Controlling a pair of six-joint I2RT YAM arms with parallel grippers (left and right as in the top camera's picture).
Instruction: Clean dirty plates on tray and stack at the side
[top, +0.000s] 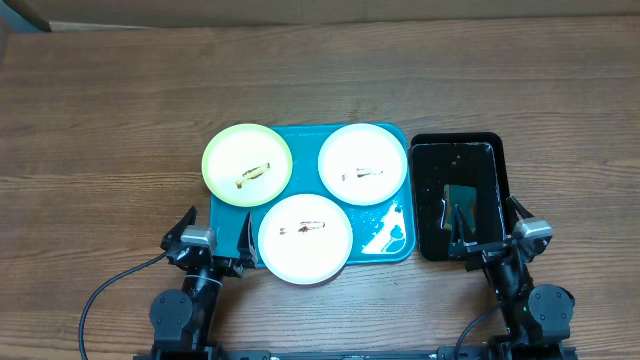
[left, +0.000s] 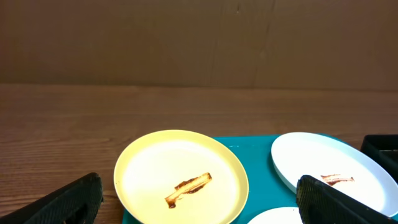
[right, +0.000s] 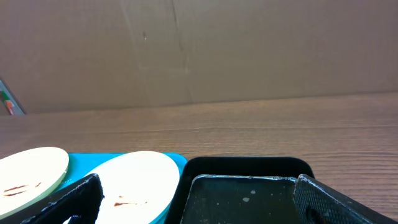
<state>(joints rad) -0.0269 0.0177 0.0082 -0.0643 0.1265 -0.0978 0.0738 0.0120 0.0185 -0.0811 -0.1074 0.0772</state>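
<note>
- The left gripper (top: 214, 232) stands spread wide and empty at the tray's (top: 385, 240) near-left corner; the yellow-green plate (top: 247, 165) lies straight ahead of it.
- The near white plate (top: 305, 238) sits just right of it, overhanging the tray's near rim; the left arm is nearer.
- The right gripper (top: 487, 228), also spread, hangs over the black tub (top: 455, 140); possibly a dark wiper (top: 460, 200) lies inside.
</note>
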